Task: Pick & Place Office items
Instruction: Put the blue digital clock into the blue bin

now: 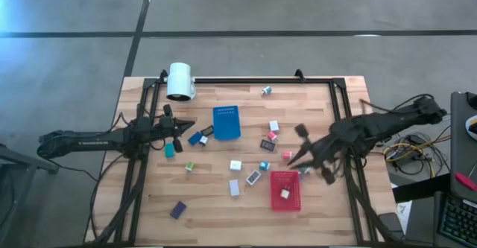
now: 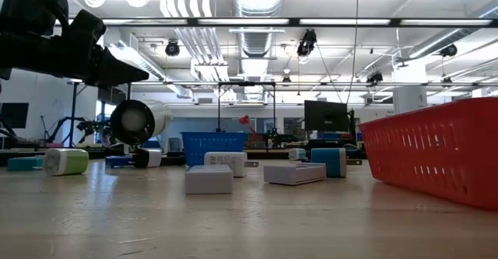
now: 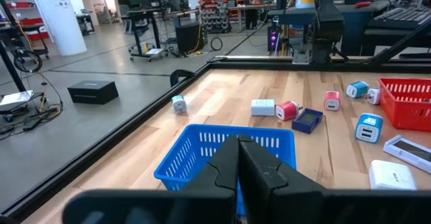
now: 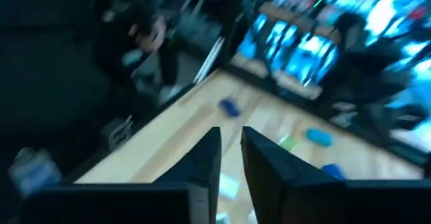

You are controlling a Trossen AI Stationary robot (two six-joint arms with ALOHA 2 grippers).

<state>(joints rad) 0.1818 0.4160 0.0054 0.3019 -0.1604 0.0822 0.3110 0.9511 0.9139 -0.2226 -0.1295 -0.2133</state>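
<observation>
Several small office items lie scattered on the wooden table: a teal block, a blue piece, white blocks, a pink one and a purple one. One white piece lies in the red tray. My left gripper is shut and empty, hovering just left of the blue tray; its wrist view shows it in front of the tray. My right gripper hovers above the table near the red tray, fingers slightly apart and empty.
A white mug lies on its side at the table's far left. A black frame rail runs along the far edge and the sides. Cables and a keyboard lie beyond the table's right edge. Bare wood lies at the near left around the purple piece.
</observation>
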